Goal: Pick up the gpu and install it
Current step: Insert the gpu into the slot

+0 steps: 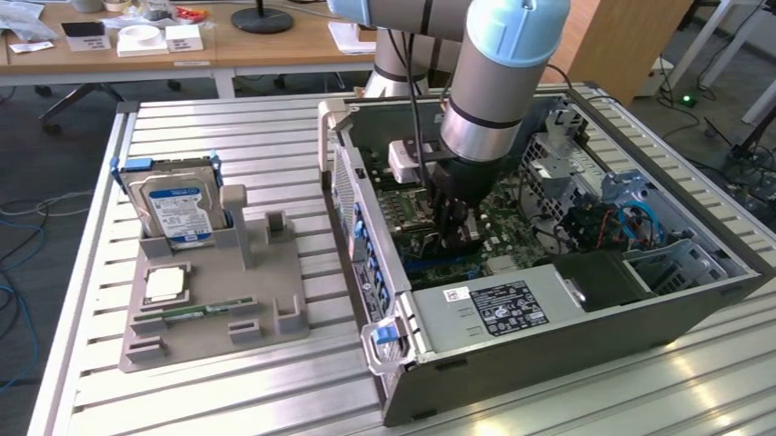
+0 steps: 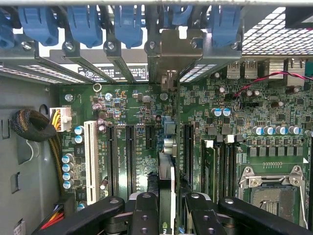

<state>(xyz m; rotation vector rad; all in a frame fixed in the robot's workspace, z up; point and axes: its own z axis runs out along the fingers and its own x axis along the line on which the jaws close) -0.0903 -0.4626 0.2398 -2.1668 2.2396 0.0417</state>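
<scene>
Open desktop computer case (image 1: 582, 318), lying on its side on the slatted table (image 1: 218, 391); motherboard (image 2: 137, 122) exposed, expansion slots vacant. Gripper (image 2: 168, 205), lowered inside the case, clamps the gpu (image 2: 166, 181) edge-on, standing upright over the slots, bracket toward twelve o'clock. Pickup looks complete; seating apparently unfinished.

The exterior view looks down from high and well back, taking in the slatted table (image 1: 243, 127), the grey holder (image 1: 218, 291) at about 9 o'clock and the open computer case (image 1: 570, 327) at 3 o'clock. The wrist view sits close inside that case, facing straight down onto the motherboard (image 2: 142, 112) — the one area both views share.
</scene>
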